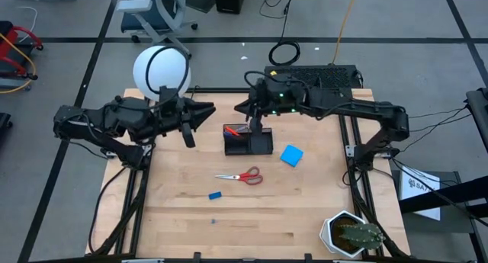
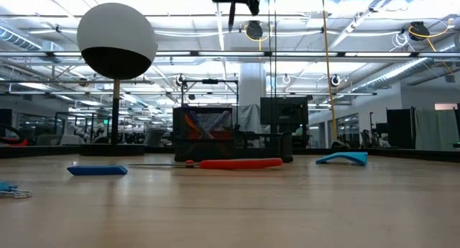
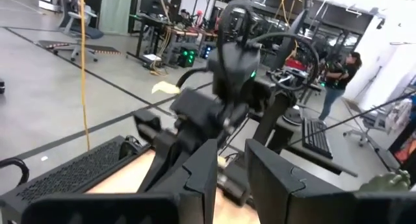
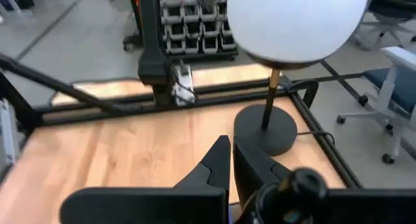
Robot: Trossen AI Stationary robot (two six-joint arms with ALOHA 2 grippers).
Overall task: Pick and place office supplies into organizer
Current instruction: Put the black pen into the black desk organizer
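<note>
Dark twin arms hang highest in the high view. The right gripper (image 1: 258,127) is over the small black mesh organizer (image 1: 248,143), where an orange pen (image 1: 235,130) already lies. The left gripper (image 1: 187,126) waits beside the white globe lamp (image 1: 160,71). On the wooden table (image 1: 183,225) the red-handled scissors (image 1: 240,176), the bright blue square pad (image 1: 291,155) and the small blue eraser-like piece (image 1: 215,195) lie apart, outside the organizer.

The low view shows all three lying flat, so a pick likely needs a straight descent with the jaws astride the scissors' narrow middle.

In the left wrist view, the fingers (image 3: 195,178) stand slightly apart with nothing visible between them.

In the right wrist view, the fingers (image 4: 221,160) are pressed together. I cannot tell whether they pinch a thin pen. They should spread before reaching down.
</note>
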